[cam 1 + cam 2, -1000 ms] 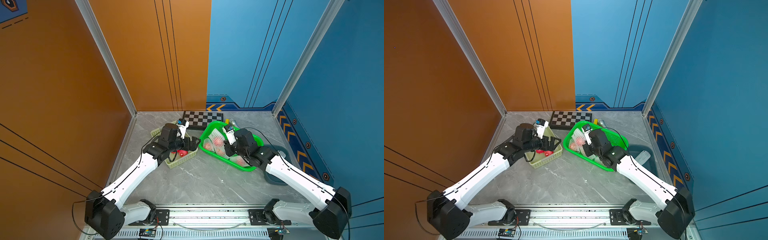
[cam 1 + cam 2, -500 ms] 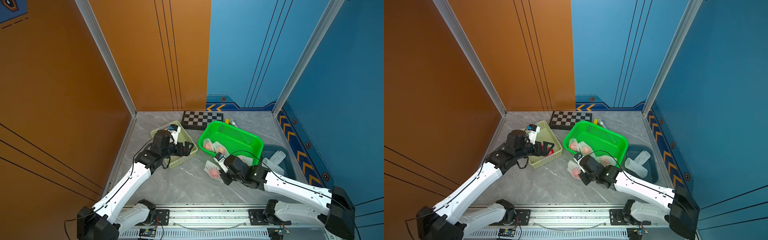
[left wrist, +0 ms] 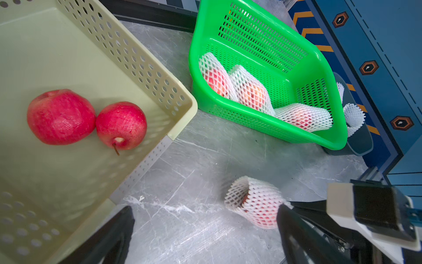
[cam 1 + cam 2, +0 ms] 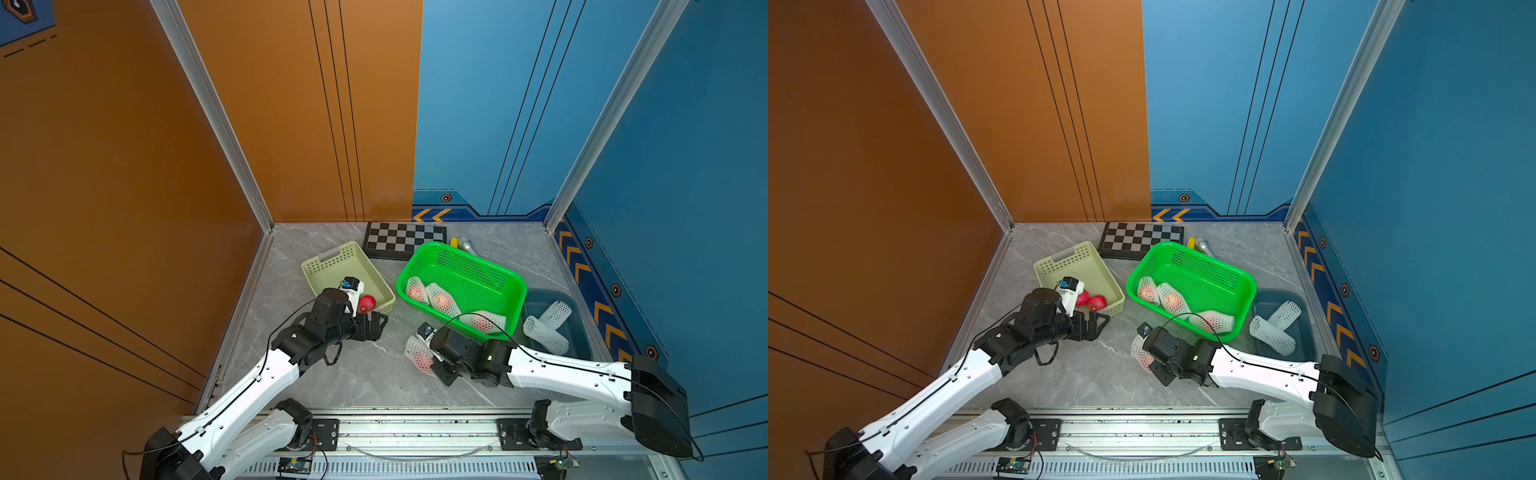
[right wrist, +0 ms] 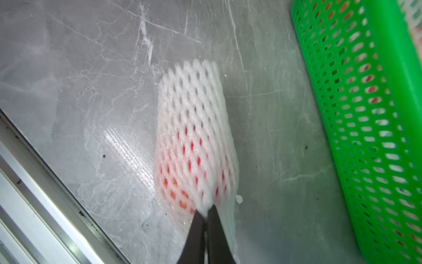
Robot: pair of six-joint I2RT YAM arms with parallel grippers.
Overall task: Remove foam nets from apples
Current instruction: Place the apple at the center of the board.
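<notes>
1. Two bare apples [image 3: 121, 125] lie in the beige basket [image 3: 146, 68]; two empty nets [image 4: 545, 334] lie in the dark tub [image 4: 578, 328].
2. Three wrapped apples [image 4: 440, 300] remain in the green basket [image 4: 469, 270]; a fourth wrapped apple [image 3: 255, 203] lies on the bench [image 4: 365, 374] beside it.
3. The right claw [image 5: 206, 209] pinches the end of that apple's net [image 5: 194, 128]; the left claw [image 3: 204, 208] gapes wide, empty, above the bench.
4. A second ago both claws were over the baskets; now both are out, and the fourth wrapped apple has come with the right.

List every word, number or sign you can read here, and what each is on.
No readable words or numbers.
Yellow chevrons: back wall's blue strip, arrows only.
Hexagon badges: side wall's strip, no lettering.
Circuit board on the front rail: print too small to read.
</notes>
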